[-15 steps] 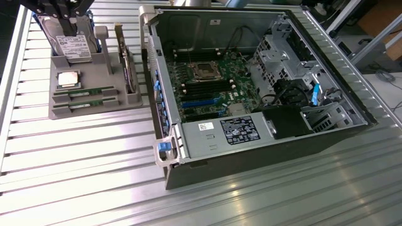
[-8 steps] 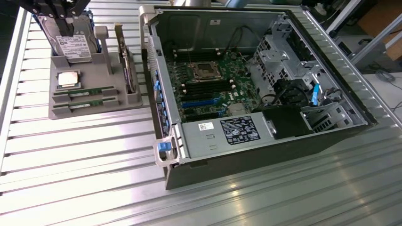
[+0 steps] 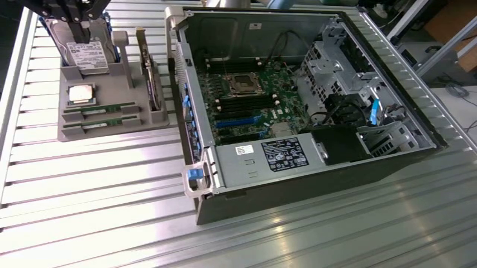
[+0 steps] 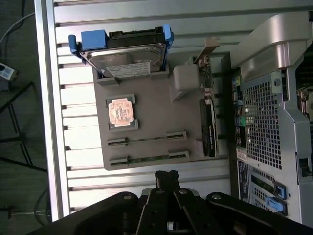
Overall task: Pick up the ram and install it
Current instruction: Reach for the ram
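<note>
Over the tray (image 3: 111,131) on the exterior view's left my claw (image 3: 77,30) hangs, pressed together on nothing as far as I can judge. The ram (image 3: 99,108) sits untouched in its tray slot, with a second stick (image 3: 100,121) just beside it. I judge this the approach step. The pick calls for spreading the claw and lining it up along the ram. Well to the right stands the open case (image 3: 313,192).

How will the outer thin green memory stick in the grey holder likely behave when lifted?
The thin green memory stick looks like a flat circuit board: probably stiff and light. Standing on edge in a slot of the grey plastic holder, it should slide straight out, though an off-centre grip might tilt it.
</note>
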Motion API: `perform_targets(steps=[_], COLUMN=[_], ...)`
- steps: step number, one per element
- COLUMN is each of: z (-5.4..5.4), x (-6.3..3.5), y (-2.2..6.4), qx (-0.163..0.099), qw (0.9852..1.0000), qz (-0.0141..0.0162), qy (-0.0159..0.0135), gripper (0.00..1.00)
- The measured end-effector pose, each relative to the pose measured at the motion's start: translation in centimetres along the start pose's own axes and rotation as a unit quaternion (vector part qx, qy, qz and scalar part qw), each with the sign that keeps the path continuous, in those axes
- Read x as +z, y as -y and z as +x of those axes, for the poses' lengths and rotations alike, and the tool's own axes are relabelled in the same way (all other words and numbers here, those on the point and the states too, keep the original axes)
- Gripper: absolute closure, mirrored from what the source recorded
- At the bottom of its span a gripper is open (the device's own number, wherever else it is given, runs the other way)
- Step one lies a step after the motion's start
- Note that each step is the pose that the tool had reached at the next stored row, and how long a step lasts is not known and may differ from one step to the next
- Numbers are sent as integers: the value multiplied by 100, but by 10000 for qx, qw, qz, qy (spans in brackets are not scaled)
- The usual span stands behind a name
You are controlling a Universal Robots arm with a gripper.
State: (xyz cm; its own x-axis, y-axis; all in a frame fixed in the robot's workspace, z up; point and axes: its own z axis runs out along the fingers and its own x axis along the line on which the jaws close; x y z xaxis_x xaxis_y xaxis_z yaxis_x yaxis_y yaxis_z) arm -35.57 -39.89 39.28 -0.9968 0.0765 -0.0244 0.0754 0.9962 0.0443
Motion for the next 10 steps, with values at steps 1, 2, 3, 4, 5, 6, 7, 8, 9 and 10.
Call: perform_targets(steps=[1, 2, 3, 4, 5, 6, 7, 8, 9, 10], z=[-4, -9, -14, -18, -23, -29, -39, -49, -61, -66], x=[1, 1, 1, 2, 2, 2, 3, 4, 4, 4], y=[0, 0, -1, -1, -1, -2, -3, -3, -4, -5], qx=[0, 0, 0, 0, 0, 0, 0, 0, 0, 0], qw=[10000, 10000, 10000, 10000, 10000, 10000, 10000, 10000, 10000, 10000], qz=[0, 0, 0, 0, 0, 0, 1, 2, 3, 4], qy=[0, 0, 0, 0, 0, 0, 0, 0, 1, 0], gripper=[89, 89, 89, 89, 89, 89, 89, 89, 89, 89])
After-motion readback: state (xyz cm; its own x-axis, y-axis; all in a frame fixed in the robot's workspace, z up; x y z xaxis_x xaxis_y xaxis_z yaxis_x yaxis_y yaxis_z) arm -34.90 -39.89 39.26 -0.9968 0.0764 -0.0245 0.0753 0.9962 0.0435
